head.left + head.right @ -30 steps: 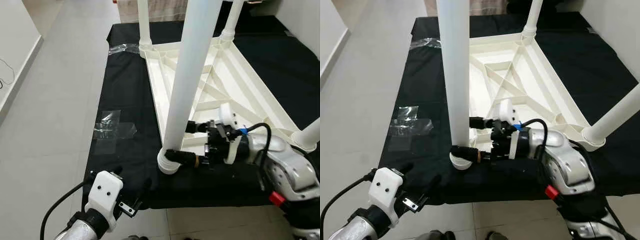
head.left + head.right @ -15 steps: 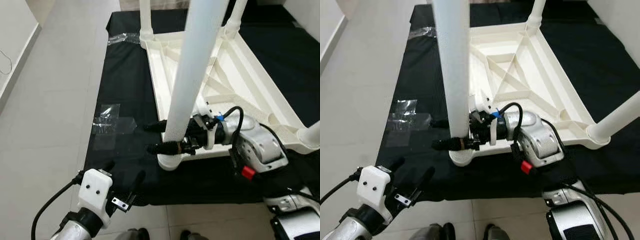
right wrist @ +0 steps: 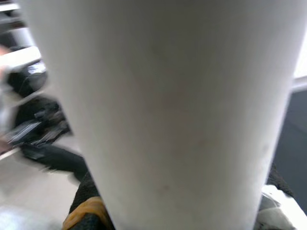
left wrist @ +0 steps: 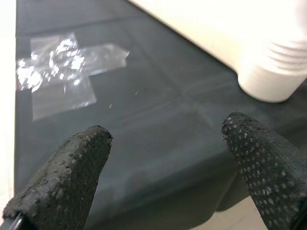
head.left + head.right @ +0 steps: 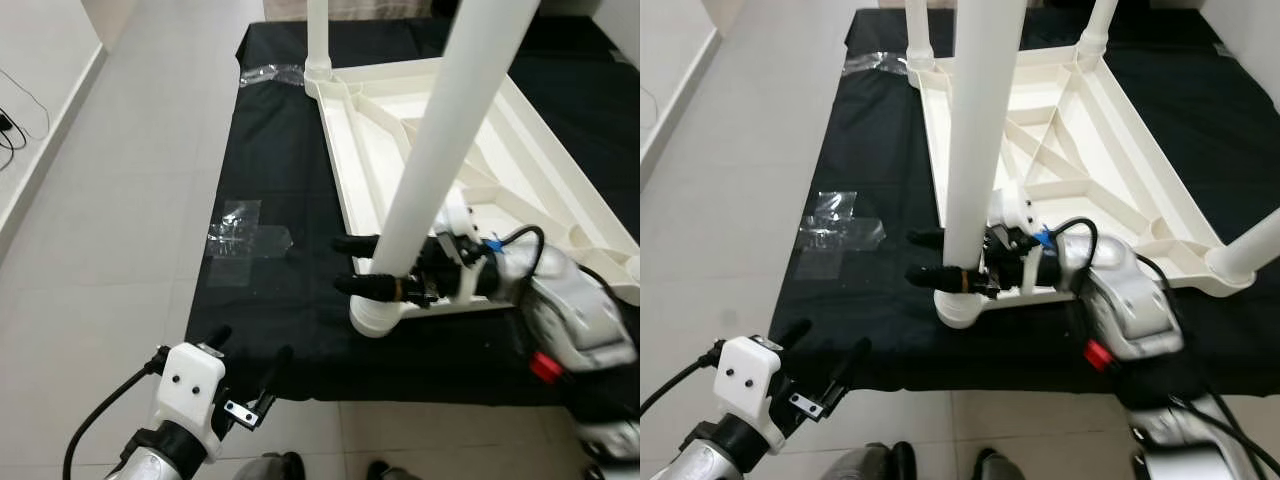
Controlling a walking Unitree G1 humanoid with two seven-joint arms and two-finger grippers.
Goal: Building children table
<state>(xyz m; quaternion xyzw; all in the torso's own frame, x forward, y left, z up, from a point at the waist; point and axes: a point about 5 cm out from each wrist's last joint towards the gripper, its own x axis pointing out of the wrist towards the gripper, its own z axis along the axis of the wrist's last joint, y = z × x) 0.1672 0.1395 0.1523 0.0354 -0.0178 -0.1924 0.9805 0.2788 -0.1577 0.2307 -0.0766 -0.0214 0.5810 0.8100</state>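
on the black mat [image 5: 270, 150], right tool [image 5: 358, 265] clamps the white table leg [image 5: 440, 150]; left tool [image 4: 163, 158] apart

I am standing in a room of a home, looking down at a floor of large pale grey tiles [image 5: 90, 250] with thin grout lines. A white wall with a low skirting board [image 5: 45, 140] runs along my left, and a thin dark cable [image 5: 12, 125] trails beside it. A black cloth [image 5: 280, 180] lies spread flat over a table top, with patches of clear tape [image 5: 245, 240] stuck on it.
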